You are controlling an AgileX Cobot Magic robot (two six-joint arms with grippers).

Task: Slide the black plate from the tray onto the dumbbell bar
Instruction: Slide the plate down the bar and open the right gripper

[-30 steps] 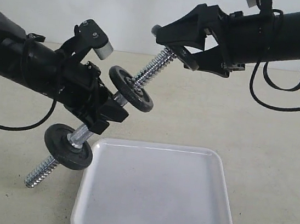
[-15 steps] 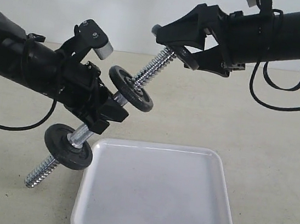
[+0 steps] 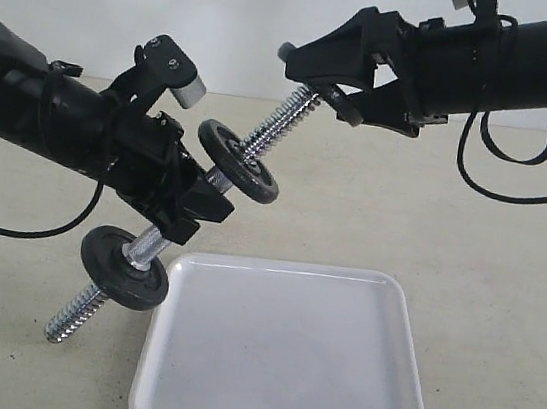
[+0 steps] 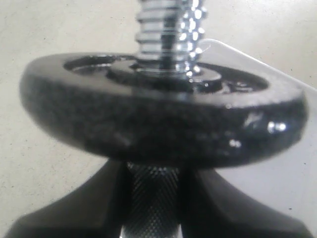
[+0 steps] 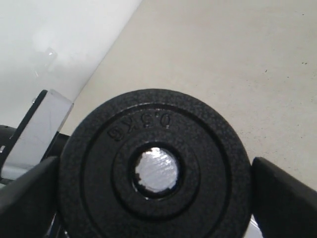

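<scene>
Jaws of the right gripper (image 3: 321, 88) pinch the black plate (image 5: 153, 171) by its rim. It has barely shifted in the last second, and the end of the bar (image 3: 267, 138) shows through its hole. The left gripper (image 3: 188, 203) clamps the bar's knurled middle, slanted above the tray (image 3: 282, 367). Sliding on looks only just begun.

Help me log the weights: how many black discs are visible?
3. The upper disc and lower disc on the dumbbell bar, flanking the left gripper; black plate in the right gripper at the bar's top end.
</scene>
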